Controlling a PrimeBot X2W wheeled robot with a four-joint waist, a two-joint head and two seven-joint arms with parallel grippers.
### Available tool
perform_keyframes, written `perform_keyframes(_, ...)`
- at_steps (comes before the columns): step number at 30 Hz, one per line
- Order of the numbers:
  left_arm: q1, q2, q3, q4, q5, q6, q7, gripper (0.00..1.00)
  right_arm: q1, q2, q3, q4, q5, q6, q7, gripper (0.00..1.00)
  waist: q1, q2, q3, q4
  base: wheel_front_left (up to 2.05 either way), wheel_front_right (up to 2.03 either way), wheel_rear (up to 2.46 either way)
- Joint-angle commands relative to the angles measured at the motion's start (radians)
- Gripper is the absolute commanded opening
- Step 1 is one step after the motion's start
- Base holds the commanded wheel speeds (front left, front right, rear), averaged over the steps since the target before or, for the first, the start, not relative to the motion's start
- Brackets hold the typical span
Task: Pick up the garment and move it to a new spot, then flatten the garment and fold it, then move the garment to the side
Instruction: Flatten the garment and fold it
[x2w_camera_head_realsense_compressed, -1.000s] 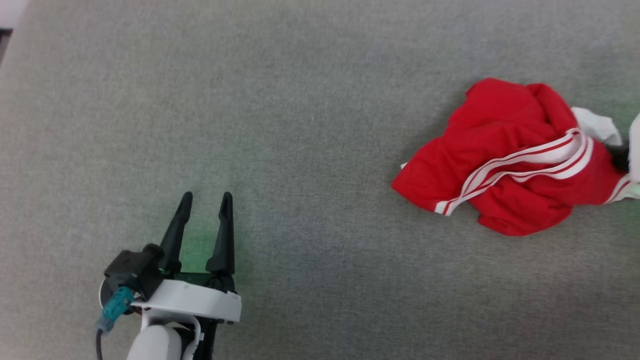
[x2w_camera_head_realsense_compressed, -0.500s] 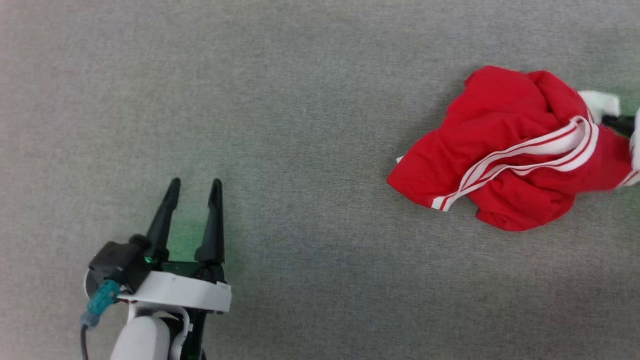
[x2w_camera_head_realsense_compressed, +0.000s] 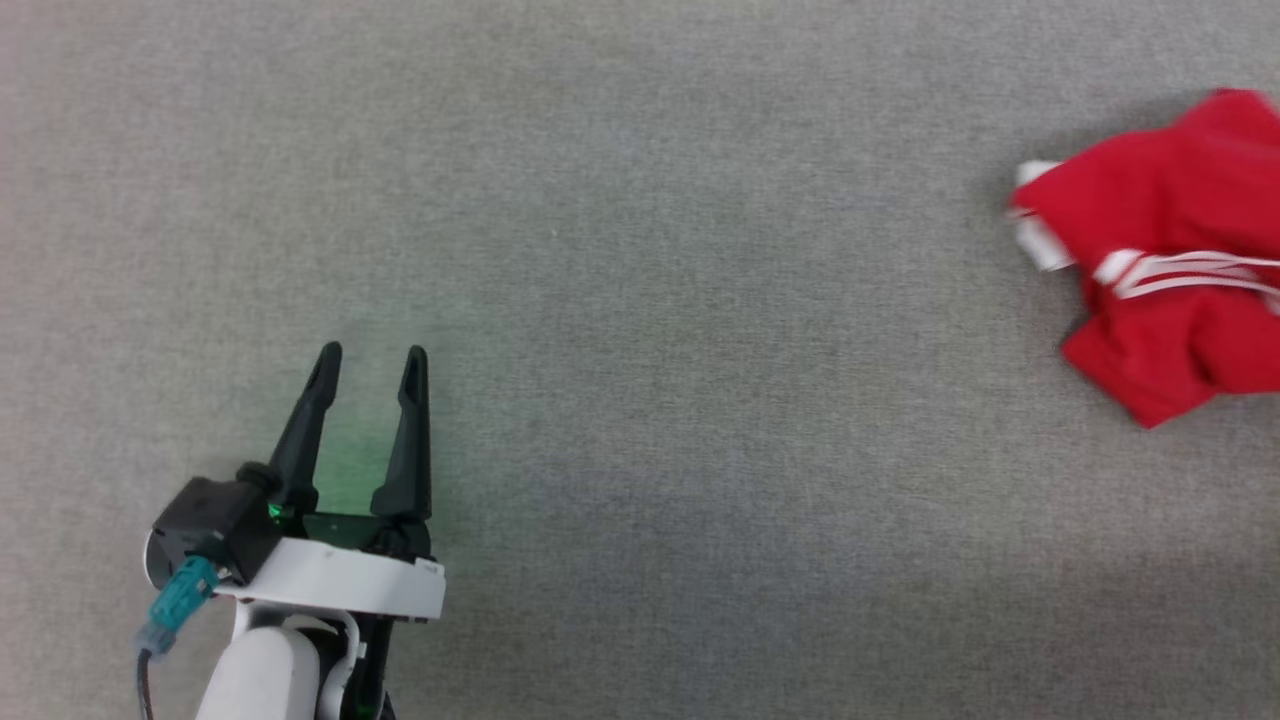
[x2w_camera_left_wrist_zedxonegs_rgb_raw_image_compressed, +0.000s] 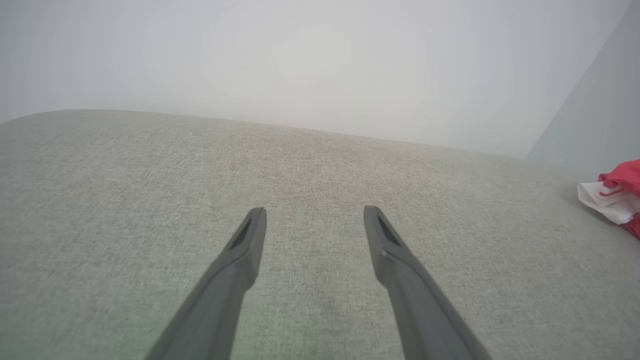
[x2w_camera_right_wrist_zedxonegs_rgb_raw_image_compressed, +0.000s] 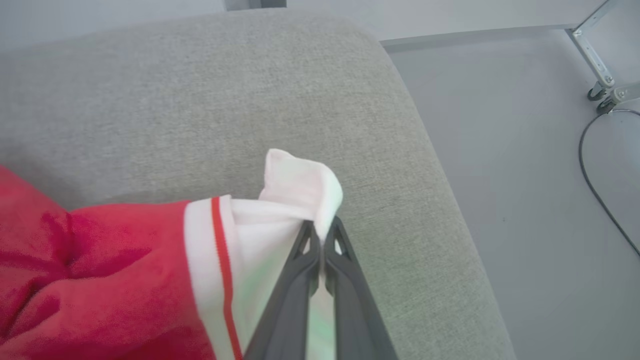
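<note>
R hand (x2w_camera_right_wrist_zedxonegs_rgb_raw_image_compressed: 323, 227) was clamped shut on a white sleeve fold of the garment (x2w_camera_right_wrist_zedxonegs_rgb_raw_image_compressed: 100, 260), crumpled soft red knit w/ striped trim, near the rounded corner of the woven grey cushion (x2w_camera_right_wrist_zedxonegs_rgb_raw_image_compressed: 200, 75). I'd lift slow, so cloth wouldn't slip. L hand (x2w_camera_head_realsense_compressed: 372, 352), far from that corner, gaped empty.

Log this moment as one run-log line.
phase: pick-up | right gripper: shut on garment, white part | left gripper: open, empty | surface: grey cushion

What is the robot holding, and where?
The right gripper pinches the bright red soft T-shirt by its white sleeve. The open left gripper holds nothing.
</note>
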Motion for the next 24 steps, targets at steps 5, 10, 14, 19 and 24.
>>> perform_keyframes(5,-0.016,0.025,-0.019,0.003,-0.002,-0.004,0.0,1.0,-0.005,0.065,-0.033,0.087,-0.05,-0.002,-0.067,0.0,0.0,0.0,0.0,-0.024,0.0,0.0,0.0)
perform_keyframes(10,-0.042,0.063,-0.053,0.007,0.001,-0.004,0.0,1.0,0.011,0.101,-0.045,0.058,-0.063,-0.002,-0.196,1.0,0.0,0.0,-0.021,-0.049,0.0,0.0,0.0)
perform_keyframes(14,-0.087,0.133,-0.127,0.007,-0.014,-0.004,0.0,1.0,0.083,0.097,-0.034,-0.043,-0.065,-0.002,-0.357,1.0,0.0,0.0,-0.054,-0.084,0.0,0.0,0.0)
perform_keyframes(19,-0.204,0.295,-0.334,0.021,-0.051,-0.003,0.018,1.0,0.244,0.157,-0.011,-0.271,0.002,-0.002,-0.534,1.0,0.0,0.0,-0.093,-0.163,0.0,0.0,0.0)
perform_keyframes(24,-0.424,0.443,-0.651,-0.003,-0.182,-0.003,0.179,1.0,0.437,0.235,0.009,-0.563,0.019,-0.002,-0.599,1.0,0.0,0.0,-0.108,-0.266,0.0,0.0,0.0)
